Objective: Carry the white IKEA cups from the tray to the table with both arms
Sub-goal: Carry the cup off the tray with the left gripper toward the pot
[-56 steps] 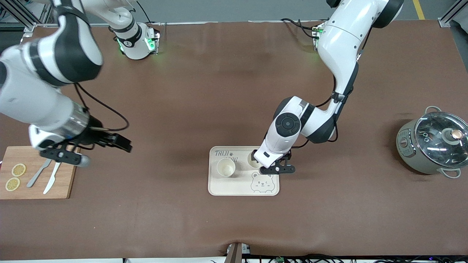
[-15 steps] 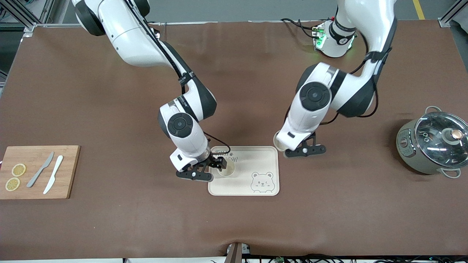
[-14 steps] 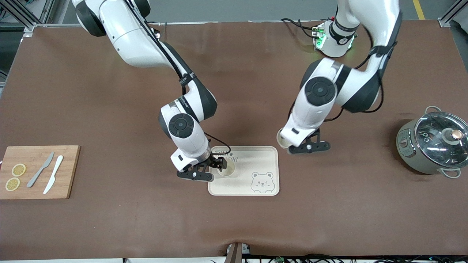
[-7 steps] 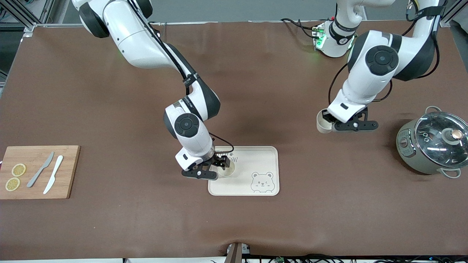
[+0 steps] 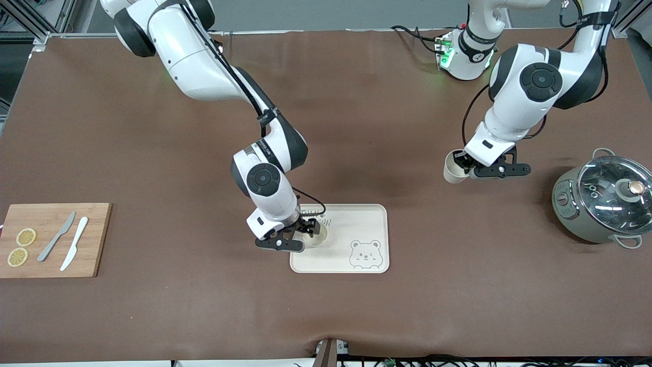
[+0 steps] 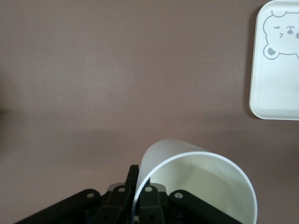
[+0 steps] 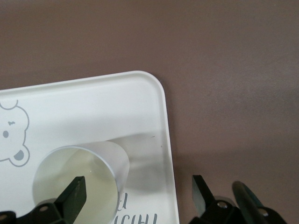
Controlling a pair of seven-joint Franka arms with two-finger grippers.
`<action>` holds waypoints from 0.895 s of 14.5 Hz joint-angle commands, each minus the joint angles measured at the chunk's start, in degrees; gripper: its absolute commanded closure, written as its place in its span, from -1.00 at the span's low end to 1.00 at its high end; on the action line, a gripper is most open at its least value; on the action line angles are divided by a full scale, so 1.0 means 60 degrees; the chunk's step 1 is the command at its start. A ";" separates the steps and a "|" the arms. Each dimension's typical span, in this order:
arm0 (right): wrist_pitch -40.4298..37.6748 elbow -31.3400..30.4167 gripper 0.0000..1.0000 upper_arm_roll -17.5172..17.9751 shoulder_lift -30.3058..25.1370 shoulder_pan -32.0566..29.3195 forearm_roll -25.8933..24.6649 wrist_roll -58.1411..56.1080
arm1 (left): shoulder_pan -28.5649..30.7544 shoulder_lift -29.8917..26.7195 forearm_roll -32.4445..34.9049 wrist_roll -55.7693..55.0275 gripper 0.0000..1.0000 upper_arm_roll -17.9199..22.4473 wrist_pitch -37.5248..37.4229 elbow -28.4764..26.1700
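Note:
One white cup (image 5: 317, 236) stands on the bear tray (image 5: 356, 221), in the corner by its printed lettering. My right gripper (image 5: 306, 235) hangs open at this cup. In the right wrist view, one finger (image 7: 74, 193) is over the cup (image 7: 84, 179) mouth. The other finger (image 7: 201, 191) is outside the tray (image 7: 93, 112) edge. My left gripper (image 5: 466, 165) is shut on the rim of the second white cup (image 5: 452, 168), over the bare table between the tray and the pot. The left wrist view shows the left gripper (image 6: 140, 186) pinching the cup (image 6: 205, 186) wall.
A grey-green pot with a glass lid (image 5: 603, 201) stands at the left arm's end of the table. A wooden cutting board (image 5: 48, 239) with two lemon slices and two knives lies at the right arm's end. The tray (image 6: 275, 70) corner shows in the left wrist view.
The left arm has carried its cup away from the tray's edge toward the pot. The right gripper has come down, open, from over the cutting board to the cup on the tray.

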 commanded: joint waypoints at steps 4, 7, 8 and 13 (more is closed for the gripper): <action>0.0481 0.0278 -1.00 -0.0045 0.0416 0.0179 -0.0176 0.0209 | 0.0286 0.0106 -0.0205 0.0205 1.00 -0.0102 0.1093 -0.0957; 0.0628 0.0278 -1.00 -0.0045 0.0504 0.0208 -0.0176 0.0209 | 0.0491 0.0283 -0.0335 0.0205 1.00 -0.0117 0.1152 -0.0972; 0.0628 0.0264 -1.00 -0.0045 0.0504 0.0208 -0.0176 0.0209 | 0.0492 0.0326 -0.0656 0.0205 1.00 -0.0117 0.1152 -0.0972; 0.0643 0.0278 -1.00 -0.0045 0.0562 0.0208 -0.0176 0.0223 | 0.0857 0.0531 -0.2680 0.1479 1.00 -0.0088 0.1415 -0.0957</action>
